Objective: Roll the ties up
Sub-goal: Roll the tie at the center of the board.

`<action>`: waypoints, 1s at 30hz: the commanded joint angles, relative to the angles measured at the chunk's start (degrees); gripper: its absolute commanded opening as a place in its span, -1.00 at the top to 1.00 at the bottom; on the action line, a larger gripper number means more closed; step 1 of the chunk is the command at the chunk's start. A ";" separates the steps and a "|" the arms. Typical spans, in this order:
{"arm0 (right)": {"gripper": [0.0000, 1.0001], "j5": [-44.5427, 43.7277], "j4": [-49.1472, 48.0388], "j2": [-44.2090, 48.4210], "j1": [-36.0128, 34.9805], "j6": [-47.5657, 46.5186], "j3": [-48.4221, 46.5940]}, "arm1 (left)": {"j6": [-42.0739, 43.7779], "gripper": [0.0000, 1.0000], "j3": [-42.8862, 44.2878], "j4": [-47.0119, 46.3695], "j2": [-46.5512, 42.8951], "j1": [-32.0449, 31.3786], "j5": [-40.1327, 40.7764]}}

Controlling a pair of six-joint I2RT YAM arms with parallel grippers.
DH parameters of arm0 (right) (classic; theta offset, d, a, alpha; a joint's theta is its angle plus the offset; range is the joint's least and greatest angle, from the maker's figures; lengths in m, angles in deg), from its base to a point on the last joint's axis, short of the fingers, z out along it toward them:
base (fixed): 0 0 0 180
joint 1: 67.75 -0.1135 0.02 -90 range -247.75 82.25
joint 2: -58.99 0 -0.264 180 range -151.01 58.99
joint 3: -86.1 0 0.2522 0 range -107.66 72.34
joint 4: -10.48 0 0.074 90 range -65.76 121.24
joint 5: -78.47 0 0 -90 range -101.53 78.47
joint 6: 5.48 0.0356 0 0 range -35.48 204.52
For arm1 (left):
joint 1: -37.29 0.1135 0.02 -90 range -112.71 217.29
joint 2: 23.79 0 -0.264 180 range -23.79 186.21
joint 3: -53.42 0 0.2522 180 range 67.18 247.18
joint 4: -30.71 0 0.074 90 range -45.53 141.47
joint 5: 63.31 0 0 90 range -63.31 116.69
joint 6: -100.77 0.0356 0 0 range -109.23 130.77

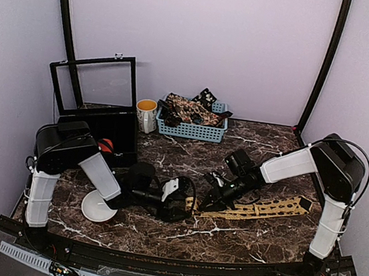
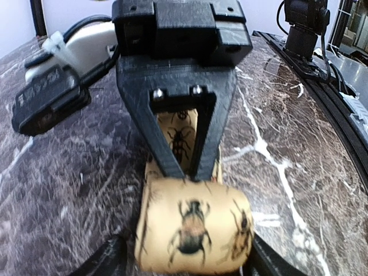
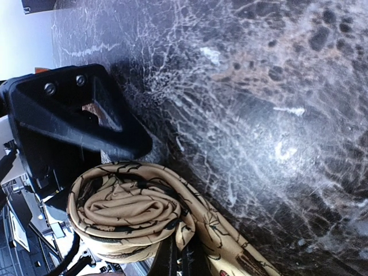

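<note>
The mustard-tan fabric necktie printed with dark beetles (image 1: 257, 207) lay flat on the dark brown marbled tabletop (image 1: 159, 232). It ran from the right of the overhead frame toward the centre, where its end was wound into a short fat roll (image 2: 192, 230).

In the left wrist view the roll filled the lower centre. The left gripper (image 1: 182, 208) straddled it with jaws apart, one finger (image 2: 106, 261) at each lower corner, and a gap on the left suggested no firm squeeze. The right gripper (image 2: 185, 172) pointed down from the top of that frame, fingers together, tips on the strip just behind the roll. Cloth was likely pinched between them.

Rolling looked partly done, with most of the strip unwound. The next move likely called for turning the roll along the strip, rightward in the overhead frame, while holding it tight.
</note>
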 commanded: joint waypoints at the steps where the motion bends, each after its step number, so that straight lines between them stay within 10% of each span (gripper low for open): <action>1: 1.00 -6.01 3.56 -3.33 0.29 -0.63 0.73 | 3.13 -0.33 3.70 -2.12 1.81 -0.75 -1.77; 9: 0.97 -6.66 5.20 -2.52 0.35 -1.37 -0.50 | 7.05 0.20 7.13 6.92 3.11 -2.00 1.47; 13: 0.66 -7.91 7.61 1.44 0.64 -1.48 -1.44 | 7.27 0.42 4.36 10.91 0.94 -2.18 2.93; 30: 0.28 -2.33 2.85 7.58 -3.99 5.67 -1.95 | 7.91 0.47 6.61 23.12 0.00 -3.86 5.80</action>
